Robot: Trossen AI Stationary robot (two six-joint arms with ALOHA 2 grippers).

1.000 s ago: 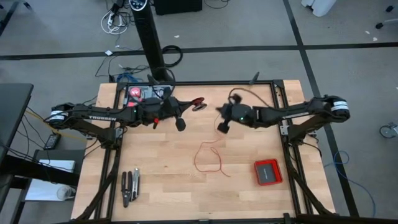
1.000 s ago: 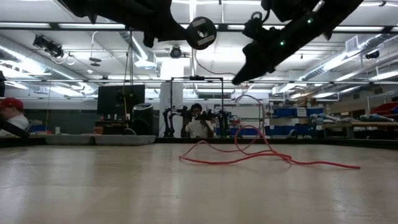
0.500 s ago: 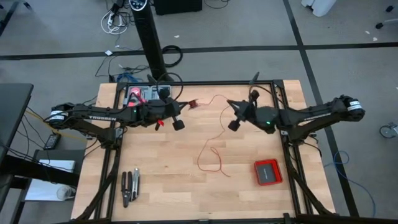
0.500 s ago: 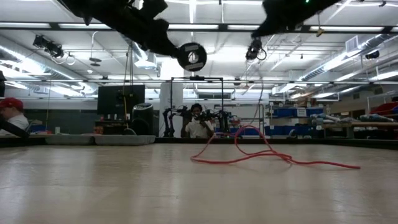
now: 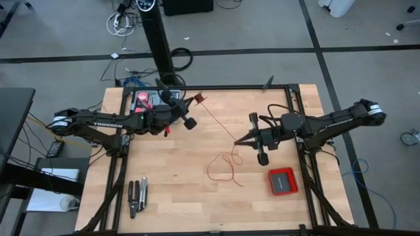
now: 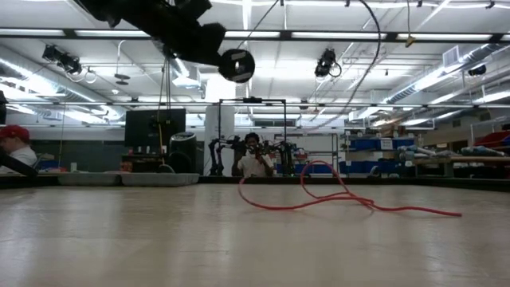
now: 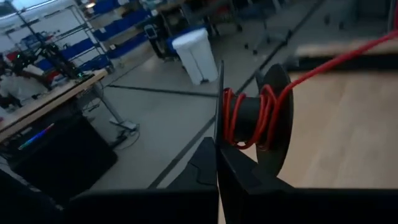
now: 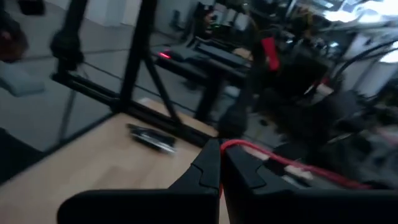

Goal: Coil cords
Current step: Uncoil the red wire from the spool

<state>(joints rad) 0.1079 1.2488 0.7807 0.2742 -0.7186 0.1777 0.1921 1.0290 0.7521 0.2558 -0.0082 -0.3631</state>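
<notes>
My left gripper [image 5: 194, 99] sits in the upper left-centre of the overhead frame, its dark fingers [image 7: 217, 168] pressed together on a small black spool [image 7: 255, 115]. The spool is two thin round matte discs with a narrow hub between them, and a few uneven turns of the red wire [image 5: 220, 172] are wrapped on that hub, glossy and very thin. In the table-level view the spool's round face hangs high in the upper middle.

From the spool the wire runs as one taut straight line down and to the right across the overhead frame to my right gripper [image 5: 237, 141], right of centre, whose pointed dark fingers [image 8: 208, 168] are pinched shut on the wire. Below that grip the wire falls slack into loose squiggly loops lying on the boards in the lower middle; seen from table height they rise in soft arcs and trail off to the right.

The table [image 5: 170, 190] is pale wood planks with visible seams, framed in black rails. A flat red square box [image 5: 283, 181] lies at the lower right, and dark hand tools [image 5: 137, 196] lie at the lower left. Beyond is grey floor with dark lines, a black post, shelving and ceiling strip lights; a person [image 6: 253, 159] sits far back, centre.
</notes>
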